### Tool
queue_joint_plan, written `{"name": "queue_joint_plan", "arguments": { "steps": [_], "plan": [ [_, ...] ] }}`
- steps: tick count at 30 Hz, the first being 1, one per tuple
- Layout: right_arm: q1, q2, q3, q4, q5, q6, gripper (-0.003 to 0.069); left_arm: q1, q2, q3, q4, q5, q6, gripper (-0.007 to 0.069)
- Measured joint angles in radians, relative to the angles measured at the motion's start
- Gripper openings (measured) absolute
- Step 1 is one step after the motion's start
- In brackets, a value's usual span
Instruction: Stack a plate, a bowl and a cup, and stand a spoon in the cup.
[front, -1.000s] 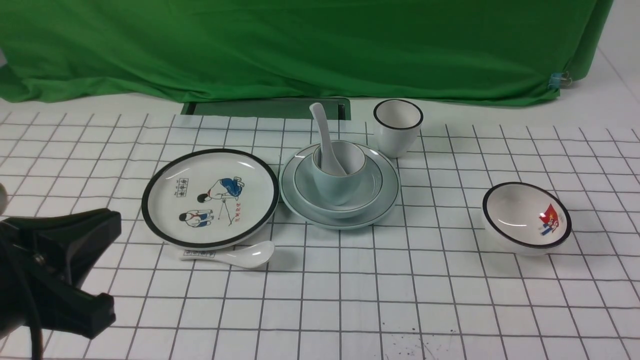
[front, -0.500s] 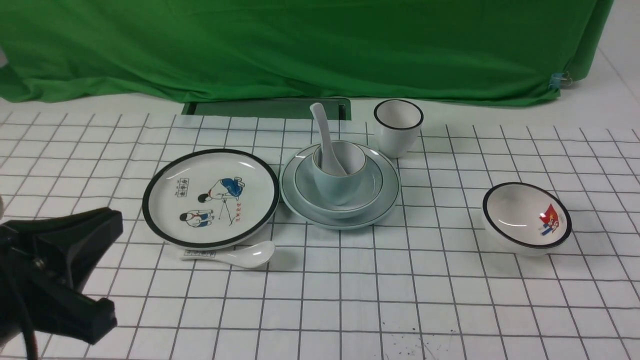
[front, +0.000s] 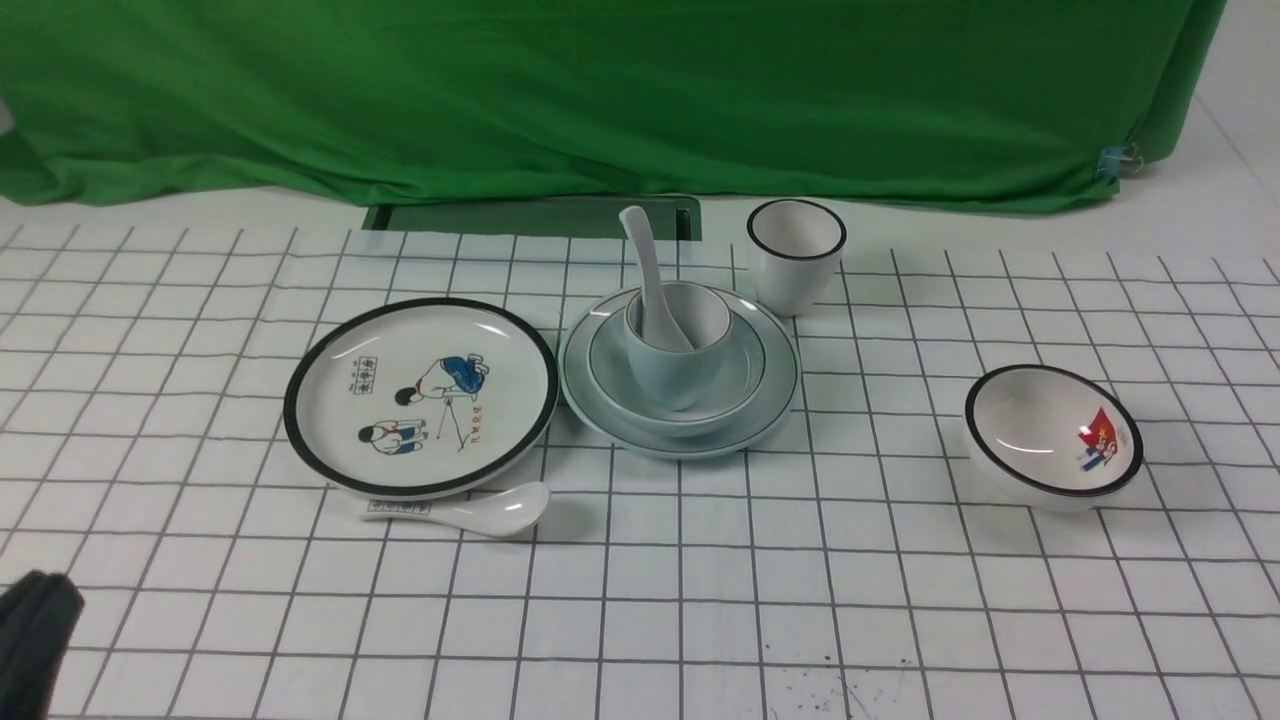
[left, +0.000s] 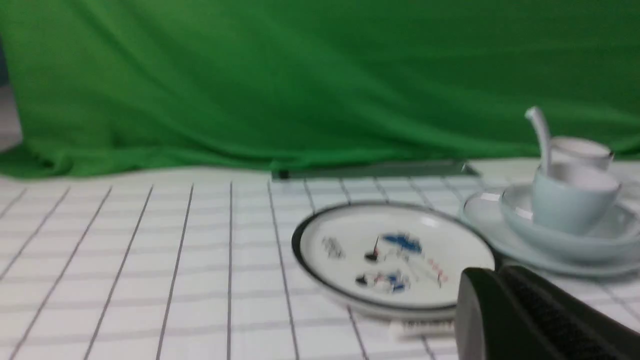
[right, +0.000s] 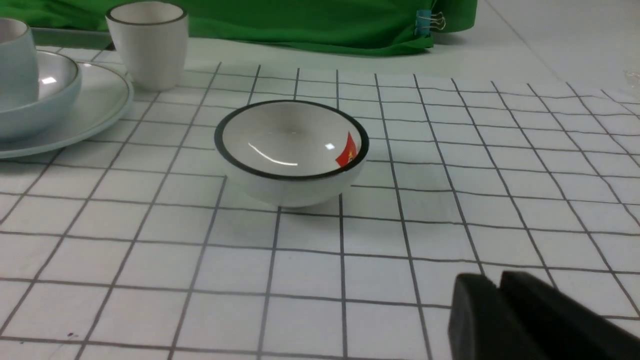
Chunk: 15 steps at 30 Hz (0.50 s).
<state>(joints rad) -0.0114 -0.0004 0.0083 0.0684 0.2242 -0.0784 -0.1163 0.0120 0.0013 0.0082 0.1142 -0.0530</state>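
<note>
The pale blue-green plate (front: 775, 400) sits mid-table with the pale bowl (front: 745, 375) on it and the pale blue cup (front: 675, 375) in the bowl. The plain white spoon (front: 645, 265) stands in the cup, its handle leaning up and to the left. In the left wrist view my left gripper (left: 500, 272) is shut and empty, low and short of the picture plate; the front view shows only a dark bit of it (front: 35, 640) at the lower left corner. My right gripper (right: 497, 285) has its fingers together with nothing between them, near the picture bowl.
A black-rimmed white plate with cartoon figures (front: 420, 395) lies left of the stack, with a marked spoon (front: 470, 510) in front of it. Behind the stack to the right stands a black-rimmed white cup (front: 795, 255). A black-rimmed bowl (front: 1050, 435) sits at the right. Green cloth (front: 600, 90) hangs behind.
My left gripper has dropped back toward the lower left corner and almost left the front view. The stack and the other dishes have not moved.
</note>
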Motion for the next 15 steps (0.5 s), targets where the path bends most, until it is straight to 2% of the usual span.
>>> {"name": "queue_joint_plan", "arguments": {
  "steps": [4,15],
  "plan": [
    [0.0,0.0,0.0,0.0,0.001,0.001,0.0099,0.0,-0.01,0.006,-0.023,0.135,0.021,-0.0029],
    [0.0,0.0,0.0,0.0,0.003,0.002,0.0125,0.0,-0.01,0.006,-0.028,0.143,0.032,-0.0029]
  ]
}}
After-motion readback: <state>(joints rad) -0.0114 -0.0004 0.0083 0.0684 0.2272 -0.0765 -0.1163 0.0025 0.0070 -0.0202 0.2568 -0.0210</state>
